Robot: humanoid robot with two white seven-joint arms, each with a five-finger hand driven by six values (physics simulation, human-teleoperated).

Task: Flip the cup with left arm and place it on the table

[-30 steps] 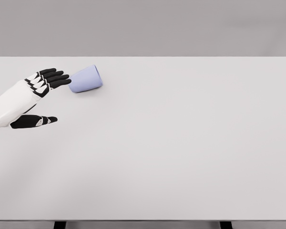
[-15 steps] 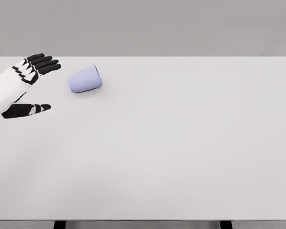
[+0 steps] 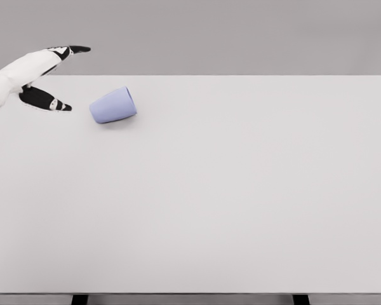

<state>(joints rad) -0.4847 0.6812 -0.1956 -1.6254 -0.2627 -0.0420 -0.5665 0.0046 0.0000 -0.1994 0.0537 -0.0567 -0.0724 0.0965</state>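
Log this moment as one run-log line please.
cup: on its side, on table | left hand: open, raised left of cup, no contact | right arm: out of view | flip: not done

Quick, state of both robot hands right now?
Left robot hand: open, fingers spread, holding nothing, apart from the cup lying on its side on the table.
Right robot hand: not in view.

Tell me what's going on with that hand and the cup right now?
Left robot hand open, raised at far left, clear of the cup. Lavender cup lying on its side on the table, not flipped. Nothing between them. Right arm out of view.
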